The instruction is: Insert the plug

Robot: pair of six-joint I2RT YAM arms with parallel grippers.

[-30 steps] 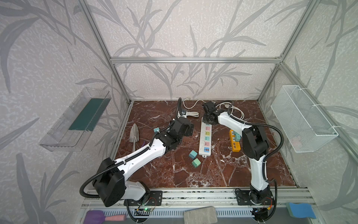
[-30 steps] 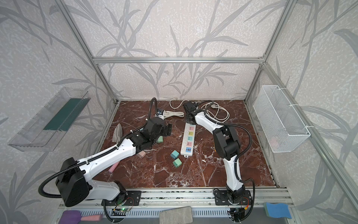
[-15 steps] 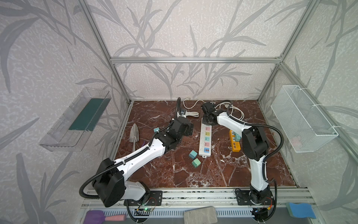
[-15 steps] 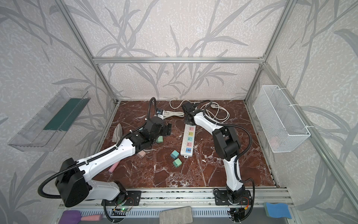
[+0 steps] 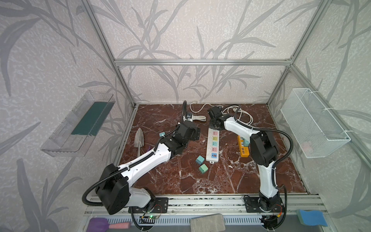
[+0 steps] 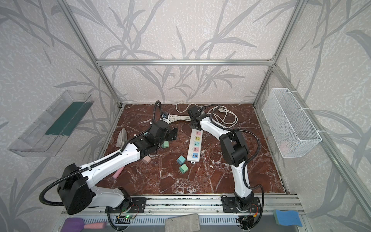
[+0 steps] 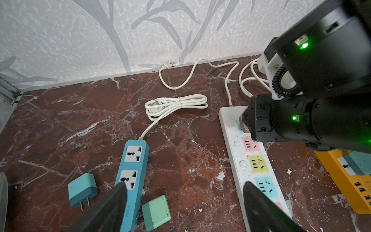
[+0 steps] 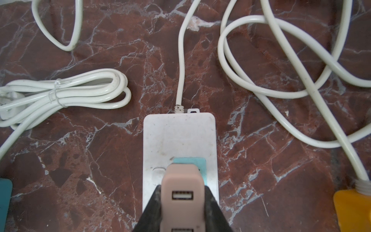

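Half done, likely, insertion step: clamping pink plug [image 8: 181,180] in right hand [image 8: 181,209], poising it at teal end socket [image 8: 200,162] of white power strip [image 8: 178,136] on tabletop [image 8: 80,160]; not seeing prongs. Idling with left hand [image 7: 184,192] spread apart, empty. Next, probably: pressing straight down, squarely.

The red-brown marble tabletop [image 5: 200,180] fills the lower middle of both top views. At its centre lies a long white power strip with coloured sockets [image 5: 213,145], with two teal cube plugs [image 5: 200,160] just left of its lower end. An orange power strip [image 5: 244,150] lies to the right, a grey metal trowel [image 5: 139,138] at the left edge, and a tied white cable bundle [image 5: 197,118] above.
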